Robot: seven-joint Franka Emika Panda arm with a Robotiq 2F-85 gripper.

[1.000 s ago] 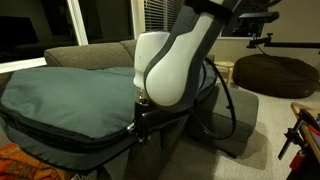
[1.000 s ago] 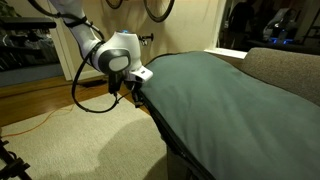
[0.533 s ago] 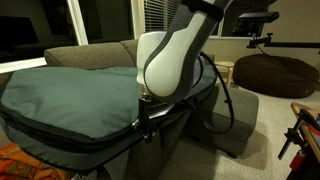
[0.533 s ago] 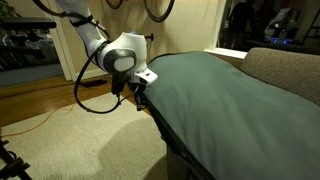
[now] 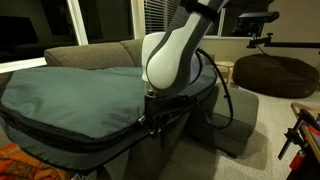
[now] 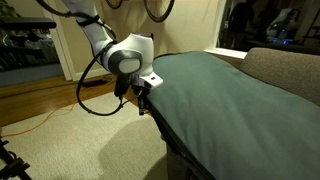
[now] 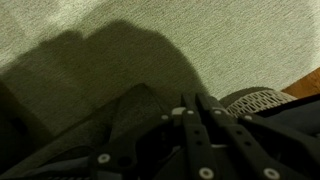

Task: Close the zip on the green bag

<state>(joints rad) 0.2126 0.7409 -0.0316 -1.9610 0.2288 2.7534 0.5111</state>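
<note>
1. Green bag (image 5: 70, 95) lies big and flat on the sofa (image 5: 85, 55).
2. Its dark zip (image 5: 70, 135) runs along the bag's side edge.
3. The gripper (image 5: 152, 122) is at the zip, at the bag's end.
4. Its fingers are pressed together; I cannot tell if they pinch the zip.
5. Pale carpet (image 7: 100, 40) lies under it in the wrist view.

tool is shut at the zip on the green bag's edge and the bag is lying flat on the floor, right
Not on the floor: in both exterior views the green bag lies on the grey sofa. The tool is indeed shut at the zip on its edge.
</note>
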